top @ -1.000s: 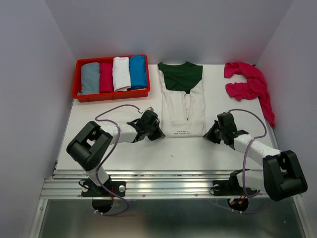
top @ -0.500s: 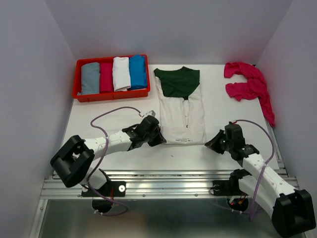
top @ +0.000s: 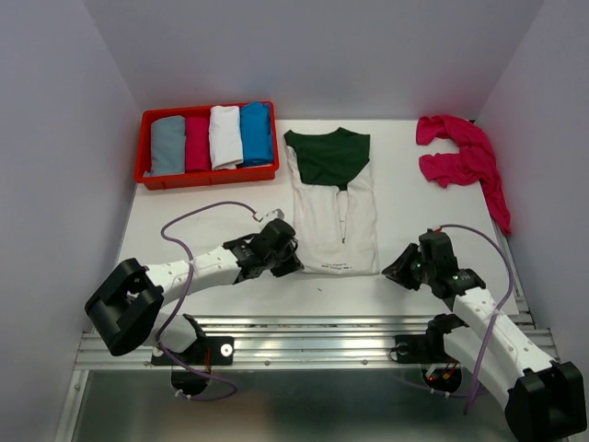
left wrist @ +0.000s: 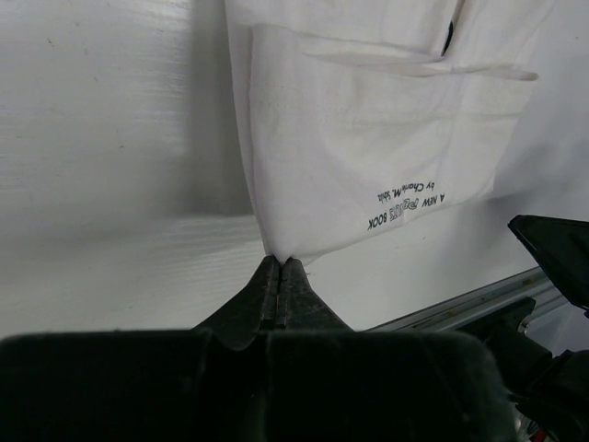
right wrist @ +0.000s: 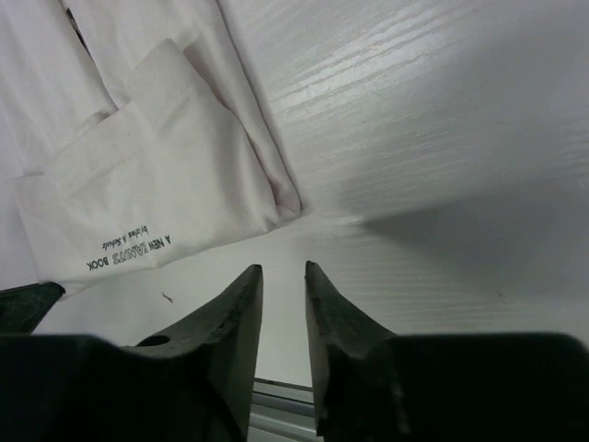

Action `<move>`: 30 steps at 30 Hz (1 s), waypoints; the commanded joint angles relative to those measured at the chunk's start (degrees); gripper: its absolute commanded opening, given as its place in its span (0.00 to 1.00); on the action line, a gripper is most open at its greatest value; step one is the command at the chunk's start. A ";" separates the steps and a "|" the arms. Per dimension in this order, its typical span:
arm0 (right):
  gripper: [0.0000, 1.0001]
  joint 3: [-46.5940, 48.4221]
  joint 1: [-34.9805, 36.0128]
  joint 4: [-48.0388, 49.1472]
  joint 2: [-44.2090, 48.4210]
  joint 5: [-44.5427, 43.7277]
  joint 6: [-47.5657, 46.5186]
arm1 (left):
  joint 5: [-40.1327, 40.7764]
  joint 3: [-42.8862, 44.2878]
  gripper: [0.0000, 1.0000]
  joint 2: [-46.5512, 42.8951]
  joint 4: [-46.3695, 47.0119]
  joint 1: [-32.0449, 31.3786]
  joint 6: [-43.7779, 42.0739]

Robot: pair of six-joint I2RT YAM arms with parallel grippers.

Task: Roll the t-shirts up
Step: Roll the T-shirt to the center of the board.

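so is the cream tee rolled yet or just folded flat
Folded flat, not rolled: the cream tee lies as a long narrow strip, side flaps folded inward.

The white table (top: 184, 221) is occupying the centre of the cell, and its surface is showing a fine grain in the wrist views. A red plastic tray (top: 207, 176) is sitting at the table's 10 o'clock corner, its long side running parallel to the far edge. An aluminium rail (top: 304, 336) is running along the 6 o'clock edge. Plain pale walls (top: 55, 138) are enclosing the table at 9, 12 and 3 o'clock. A small dark speck (right wrist: 167, 296) is lying on the table near the 6 o'clock edge.
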State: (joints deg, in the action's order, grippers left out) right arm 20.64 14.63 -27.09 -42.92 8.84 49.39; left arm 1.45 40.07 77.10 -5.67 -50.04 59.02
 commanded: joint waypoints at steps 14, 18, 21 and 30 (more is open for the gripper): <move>0.40 -4.73 0.04 17.86 -13.24 4.00 0.09 | 0.30 0.53 0.00 0.77 -0.57 -0.06 -0.84; 0.31 -4.21 0.04 20.23 -16.14 1.97 0.01 | 0.48 0.27 0.00 0.24 -0.57 -0.14 -0.93; 0.22 -3.77 0.04 20.68 -17.46 0.57 0.62 | 0.48 0.44 0.00 -0.02 -0.57 -0.06 -1.19; 0.01 -2.80 0.04 16.55 -13.34 -1.28 0.19 | 1.01 1.67 0.00 -0.63 -1.71 0.29 -1.81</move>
State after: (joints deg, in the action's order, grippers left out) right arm 16.99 14.68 -8.67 -58.81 10.63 50.37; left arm 1.39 40.10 77.93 -5.96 -50.04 58.39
